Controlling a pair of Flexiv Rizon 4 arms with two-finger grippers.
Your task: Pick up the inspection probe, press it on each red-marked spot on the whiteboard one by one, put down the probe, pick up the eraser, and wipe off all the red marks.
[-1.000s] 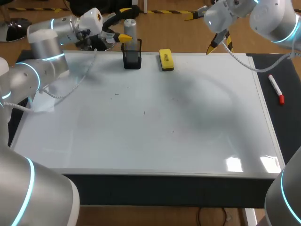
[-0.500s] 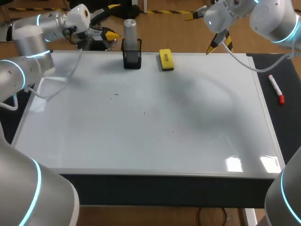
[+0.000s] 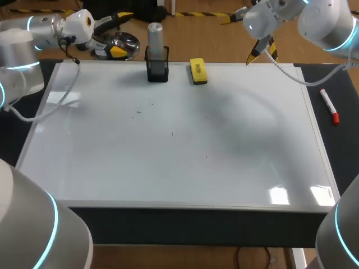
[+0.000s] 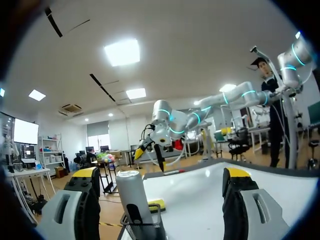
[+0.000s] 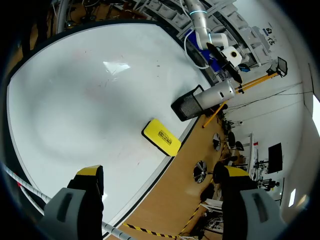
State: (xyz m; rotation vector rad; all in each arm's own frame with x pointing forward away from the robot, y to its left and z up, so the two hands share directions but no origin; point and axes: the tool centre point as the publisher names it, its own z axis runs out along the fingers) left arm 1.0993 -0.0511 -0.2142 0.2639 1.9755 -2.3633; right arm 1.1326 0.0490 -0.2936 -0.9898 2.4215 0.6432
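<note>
Left gripper [image 4: 161,176]: fingers spread, nothing held, off far edge of whiteboard [image 3: 179,157]. Probe [image 4: 131,192] upright in black mesh holder [image 4: 145,227], just ahead of fingers, nearer one, touching neither. Right gripper [image 5: 162,172]: fingers released, empty, above board's far corner. Yellow eraser [image 5: 161,136] flat on board ahead of them, well apart, near holder. Red-capped marker [image 3: 328,105] on dark strip beside board.

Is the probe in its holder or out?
In. The probe stands upright in the black mesh holder, with its top sticking out above the rim, beside the eraser.
</note>
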